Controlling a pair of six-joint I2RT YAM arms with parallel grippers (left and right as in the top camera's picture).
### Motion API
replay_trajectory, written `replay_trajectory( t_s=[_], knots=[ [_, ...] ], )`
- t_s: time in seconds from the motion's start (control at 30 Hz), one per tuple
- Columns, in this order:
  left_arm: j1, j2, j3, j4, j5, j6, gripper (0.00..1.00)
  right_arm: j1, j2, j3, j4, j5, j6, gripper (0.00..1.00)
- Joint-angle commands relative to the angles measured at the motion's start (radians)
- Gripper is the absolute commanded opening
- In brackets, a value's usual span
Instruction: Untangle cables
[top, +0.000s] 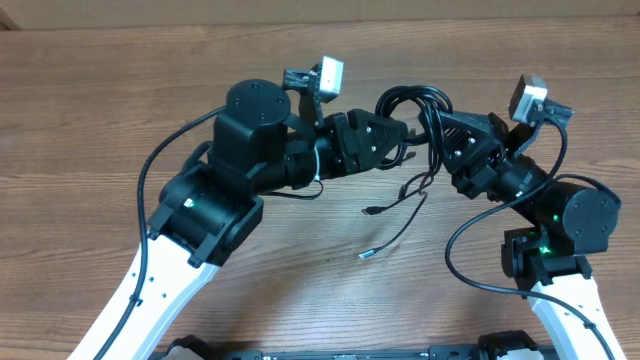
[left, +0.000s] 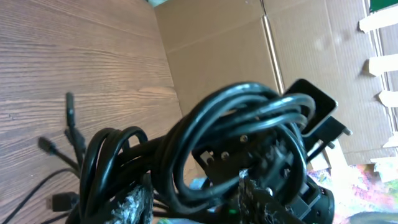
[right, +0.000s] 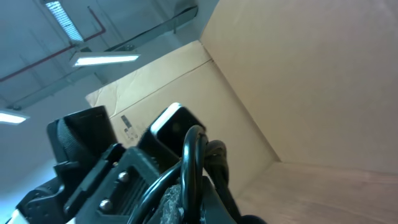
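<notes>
The cables (left: 249, 92) are hanging knotted over the bench (top: 100, 100), mostly left to untangle. The right fingers (right: 169, 200) are clenching them; whether the left fingers (left: 132, 208) are gripping, I cannot tell.

From overhead I look straight down on the looped bundle of thin black cables (top: 412, 105), which my two wrist views also catch, very near, from its opposite sides.

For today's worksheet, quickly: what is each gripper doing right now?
Left gripper: jaws around the cables, grip cannot be told.
Right gripper: closed on the cables.
</notes>
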Motion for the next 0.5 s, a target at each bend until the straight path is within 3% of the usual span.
replay_trajectory(
  t_s=[0.0, 0.07, 0.23, 0.33, 0.4, 0.47],
  knots=[
    [-0.006, 0.029, 0.008, 0.010, 0.004, -0.018, 0.45, 0.000, -0.009, 0.020, 0.010, -0.031, 0.034, 0.04],
    [-0.006, 0.048, 0.008, 0.012, 0.004, -0.025, 0.45, 0.000, -0.010, 0.020, 0.019, -0.042, 0.039, 0.04],
    [-0.006, 0.062, 0.008, 0.083, -0.001, -0.024, 0.31, 0.000, -0.009, 0.020, 0.018, -0.087, 0.039, 0.04],
    [-0.010, 0.063, 0.008, 0.083, -0.003, -0.024, 0.18, 0.000, -0.009, 0.020, 0.018, -0.105, 0.039, 0.04],
    [-0.023, 0.063, 0.008, 0.083, -0.011, -0.024, 0.04, 0.000, -0.009, 0.020, 0.018, -0.124, 0.039, 0.04],
    [-0.033, 0.063, 0.008, 0.086, -0.027, 0.006, 0.04, 0.000, -0.009, 0.020, 0.012, -0.158, 0.038, 0.04]
  ],
)
